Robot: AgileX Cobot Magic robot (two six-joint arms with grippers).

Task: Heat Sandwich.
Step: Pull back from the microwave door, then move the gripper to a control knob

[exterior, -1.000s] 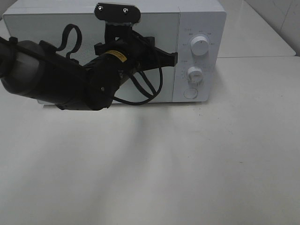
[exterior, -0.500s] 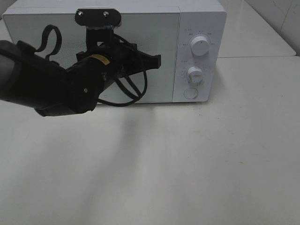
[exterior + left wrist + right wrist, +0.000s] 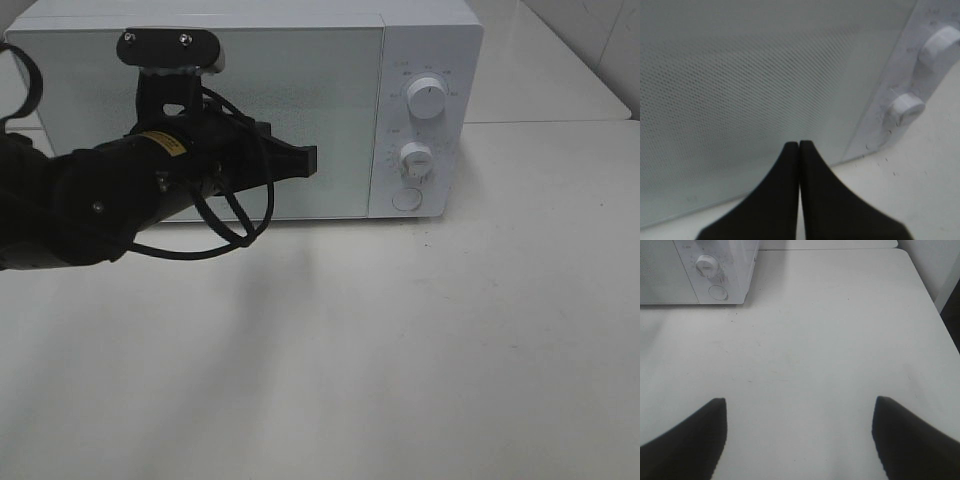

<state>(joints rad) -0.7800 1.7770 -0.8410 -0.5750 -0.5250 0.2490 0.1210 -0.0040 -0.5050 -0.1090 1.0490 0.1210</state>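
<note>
The white microwave (image 3: pixel 420 40) stands at the back of the table with its door (image 3: pixel 330 110) closed. The sandwich is out of view in every frame. My left gripper (image 3: pixel 308 160) is shut and empty, held in front of the door's mesh window; in the left wrist view (image 3: pixel 799 146) its fingertips are pressed together a little short of the door. My right gripper (image 3: pixel 799 407) is open and empty over bare table, well to the right of the microwave (image 3: pixel 715 270); it does not show in the exterior view.
Two round knobs (image 3: pixel 427 98) (image 3: pixel 416 158) and a round button (image 3: pixel 406 198) sit on the microwave's right panel. The table's right edge (image 3: pixel 927 290) lies near my right gripper. A second table top (image 3: pixel 540 70) is behind, at the right.
My left arm has drawn back to the left along the microwave door, its shut gripper moving away from the control panel. The door stays closed.
</note>
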